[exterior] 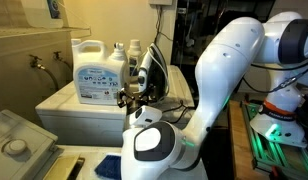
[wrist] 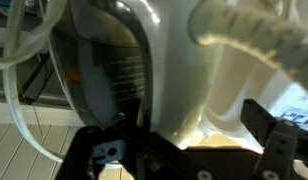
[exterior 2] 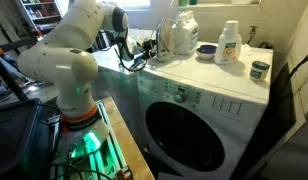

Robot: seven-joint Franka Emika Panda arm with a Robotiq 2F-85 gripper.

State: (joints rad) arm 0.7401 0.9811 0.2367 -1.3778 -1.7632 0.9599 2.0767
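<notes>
Fingers (exterior: 130,97) are spread as wide as they go and aren't holding anything. They're hovering right at the clothes iron (exterior: 149,68), which stands upright on its heel on top of the washing machine (exterior 2: 219,95), near the edge closest to the arm. In the wrist view the iron's white body and dark water tank fill almost the whole frame, with a dark finger either side along the bottom edge. I honestly can't tell if either one is touching the iron.

In an exterior view, a big white detergent jug (exterior: 94,70) sits just left of the iron, with a couple of smaller bottles (exterior: 121,52) behind it. Farther along the washer top there's a blue bowl (exterior 2: 206,50), a white bottle (exterior 2: 229,42) and a small jar (exterior 2: 259,70), all well apart from the iron.
</notes>
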